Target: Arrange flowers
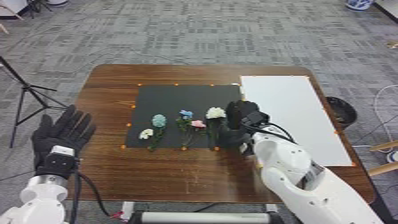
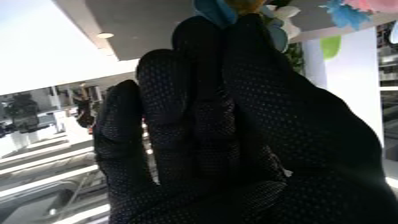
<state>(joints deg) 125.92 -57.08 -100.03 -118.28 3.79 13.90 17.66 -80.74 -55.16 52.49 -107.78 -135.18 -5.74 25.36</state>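
My right hand (image 1: 241,113) is at the right side of the black mat (image 1: 160,95) in the head view, just beside a white flower (image 1: 216,113). Left of that flower lie a pink flower (image 1: 198,123), a small blue one (image 1: 186,114), a pale teal one (image 1: 159,120) and another white one (image 1: 147,133), with green stems. In the right wrist view my right hand (image 2: 213,145) has curled fingers, with the thumb close against them; pale petals (image 2: 213,11) show right at the tips. My left hand (image 1: 64,131) is open, off the table's left edge, palm flat and fingers spread.
A white board (image 1: 289,115) covers the right part of the brown table (image 1: 115,90), next to the mat. Orange markers line the mat's edges. A dark bin (image 1: 340,111) stands on the floor beyond the right edge, and a black tripod (image 1: 28,88) at the left.
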